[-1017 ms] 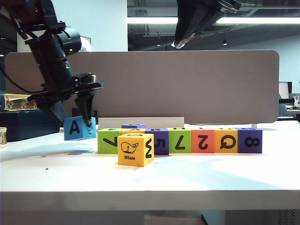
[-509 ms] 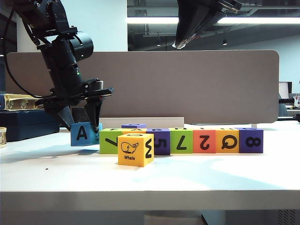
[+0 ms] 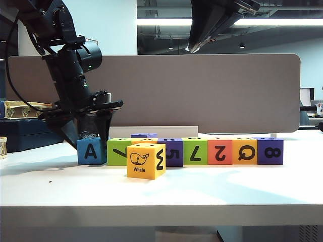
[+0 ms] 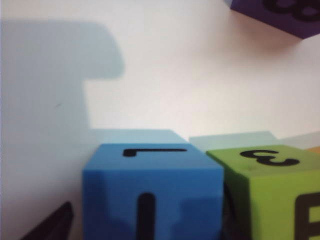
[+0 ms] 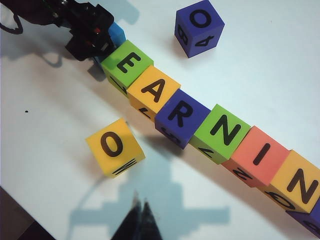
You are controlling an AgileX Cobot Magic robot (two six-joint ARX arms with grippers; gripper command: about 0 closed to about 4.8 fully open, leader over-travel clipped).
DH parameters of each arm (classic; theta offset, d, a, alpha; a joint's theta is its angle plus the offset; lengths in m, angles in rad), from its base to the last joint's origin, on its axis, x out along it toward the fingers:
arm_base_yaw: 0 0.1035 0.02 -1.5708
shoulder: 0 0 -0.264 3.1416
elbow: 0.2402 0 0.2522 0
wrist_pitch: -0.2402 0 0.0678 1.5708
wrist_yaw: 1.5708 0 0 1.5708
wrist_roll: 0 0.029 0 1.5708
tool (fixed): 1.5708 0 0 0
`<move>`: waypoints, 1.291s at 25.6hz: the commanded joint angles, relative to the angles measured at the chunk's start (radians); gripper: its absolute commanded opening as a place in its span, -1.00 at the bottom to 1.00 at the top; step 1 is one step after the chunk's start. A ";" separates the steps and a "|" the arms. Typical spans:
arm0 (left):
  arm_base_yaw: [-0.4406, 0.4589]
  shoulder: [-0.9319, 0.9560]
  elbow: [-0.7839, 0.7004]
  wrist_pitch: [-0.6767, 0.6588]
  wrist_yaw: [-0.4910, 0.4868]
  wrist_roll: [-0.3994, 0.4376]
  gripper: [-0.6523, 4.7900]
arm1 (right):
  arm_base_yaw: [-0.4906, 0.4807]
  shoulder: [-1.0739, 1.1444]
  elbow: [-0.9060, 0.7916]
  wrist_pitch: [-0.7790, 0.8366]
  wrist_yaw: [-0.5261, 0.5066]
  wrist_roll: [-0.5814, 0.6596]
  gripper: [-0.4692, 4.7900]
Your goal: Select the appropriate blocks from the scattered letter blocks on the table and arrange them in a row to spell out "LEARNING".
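- the blue cube point(image 3: 91, 151) looks to me like a light, matte foam-like block, stiff enough to keep its edges; i judge it won't slip much and won't break, so a pinch across two opposite side faces near mid-height should do.
- it sits on the table point(image 3: 161, 191) at the left end of the row, left of centre in the exterior frame, just beside the green cube point(image 3: 117, 152); whether they touch i cannot tell.
- in the left wrist frame the blue cube point(image 4: 152, 192) fills the lower middle, with the green cube point(image 4: 272, 192) at its right.
- the left gripper point(image 3: 93, 132) hangs right over the blue cube, its fingers point(image 3: 104, 126) reaching down to its top; how wide they stand, and whether they grip it, i cannot tell.
- the right gripper point(image 5: 140, 220) is at the bottom centre of its wrist frame, fingers pressed together, well apart from the row and holding nothing.
- the yellow cube point(image 3: 146, 160) stands in front of the row, apart from both grippers.
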 commanded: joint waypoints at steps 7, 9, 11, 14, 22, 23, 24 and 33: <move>-0.002 -0.013 0.005 -0.033 0.023 0.018 0.54 | 0.000 -0.002 0.005 0.020 -0.002 -0.002 -0.83; -0.002 -0.025 0.005 -0.037 0.023 0.020 0.54 | 0.000 -0.002 0.005 0.020 -0.002 -0.002 -0.83; -0.002 -0.042 0.005 -0.037 0.020 0.023 0.54 | 0.000 -0.002 0.005 0.020 -0.002 -0.002 -0.83; -0.002 -0.081 0.005 -0.031 0.014 0.039 0.54 | 0.000 -0.002 0.005 0.020 -0.002 -0.002 -0.83; -0.002 -0.103 0.003 0.127 -0.055 0.072 0.10 | 0.000 -0.002 0.005 0.014 -0.002 -0.002 -0.83; -0.002 -0.096 0.003 0.150 -0.067 0.087 -0.05 | 0.000 -0.002 0.005 0.011 -0.002 -0.002 -0.83; -0.002 -0.091 0.003 0.166 -0.068 0.103 -0.17 | 0.000 -0.002 0.005 0.009 -0.002 -0.002 -0.83; -0.002 -0.016 0.003 0.233 -0.078 0.201 -0.78 | 0.000 -0.002 0.005 -0.001 -0.001 -0.002 -0.83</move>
